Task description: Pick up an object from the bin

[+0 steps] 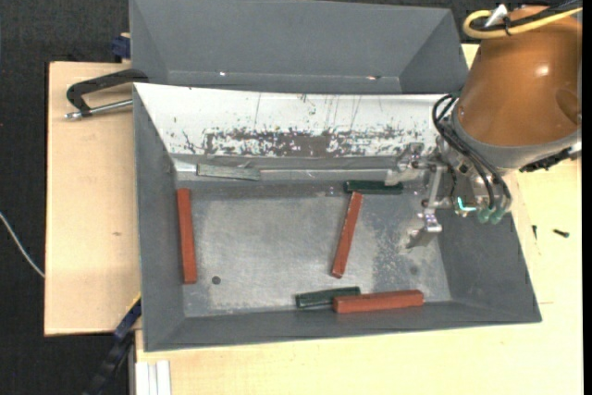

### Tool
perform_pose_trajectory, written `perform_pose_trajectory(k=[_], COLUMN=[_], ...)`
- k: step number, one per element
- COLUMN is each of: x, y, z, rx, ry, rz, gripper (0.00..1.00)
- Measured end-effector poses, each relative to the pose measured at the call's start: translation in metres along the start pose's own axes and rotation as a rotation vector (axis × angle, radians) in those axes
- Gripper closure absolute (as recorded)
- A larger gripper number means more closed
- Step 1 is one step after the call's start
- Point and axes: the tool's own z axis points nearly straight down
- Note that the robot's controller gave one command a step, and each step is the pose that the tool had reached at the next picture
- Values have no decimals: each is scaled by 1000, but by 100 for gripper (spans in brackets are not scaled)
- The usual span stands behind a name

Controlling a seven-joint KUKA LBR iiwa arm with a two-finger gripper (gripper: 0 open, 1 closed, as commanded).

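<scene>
My gripper (424, 227) hangs at the right side of the bin, just above the floor, with nothing seen in it. Nearest to it on the left, a red-brown stick (346, 236) lies almost upright in the view, leaning slightly. A short dark green bar (374, 187) rests at the foot of the back wall, near that stick's upper end. Below the gripper, along the front wall, lies another red-brown stick (380, 301), with a small dark green piece (315, 299) at its left end.
A third red-brown stick (187, 236) lies along the left wall. A flat grey strip (228, 168) sits at the back left. The arm's orange cover and cables overhang the bin's right rim.
</scene>
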Motion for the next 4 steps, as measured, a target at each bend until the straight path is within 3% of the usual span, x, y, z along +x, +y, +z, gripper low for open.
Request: perform_pose_trajectory(k=[1, 2, 3, 4], x=[-1, -16, -22, 0], y=[0, 20, 33, 38], z=[-3, 36, 71, 171], rx=[0, 1, 0, 2], ry=[-7, -17, -2, 0], rz=[-1, 11, -80, -254], gripper=[0, 0, 0, 100])
